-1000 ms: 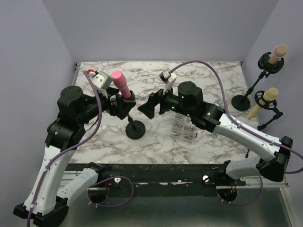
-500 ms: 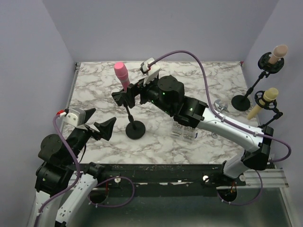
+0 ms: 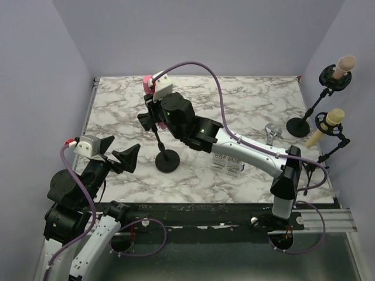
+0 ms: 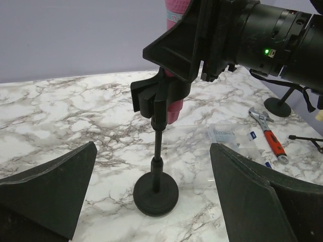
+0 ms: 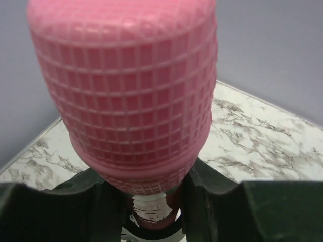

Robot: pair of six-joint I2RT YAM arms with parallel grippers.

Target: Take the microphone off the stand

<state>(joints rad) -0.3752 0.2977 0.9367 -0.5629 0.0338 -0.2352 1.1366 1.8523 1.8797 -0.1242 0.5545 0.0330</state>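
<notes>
- On marble table (image 3: 263,99), mid-left: logged right arm (image 3: 246,149) stretched over black stand (image 3: 168,161).
- Saw left gripper (image 3: 121,148) spread wide, empty, near front edge.
- Found right gripper (image 5: 146,199) clamped around pink microphone (image 5: 126,85), seated upright in stand's clip.

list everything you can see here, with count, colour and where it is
pink microphone: 1, pink, in the centre stand's clip
centre stand: 1, black, mid-table
clear packet: 1, transparent, right of that stand's base
wrench: 1, orange handle, right side of table
beige microphone: 1, far right, on a black stand
yellow microphone: 1, far right, on a black stand
table: 1, white marble
left gripper: 1, black, open, near left
right gripper: 1, black, shut on pink microphone
</notes>
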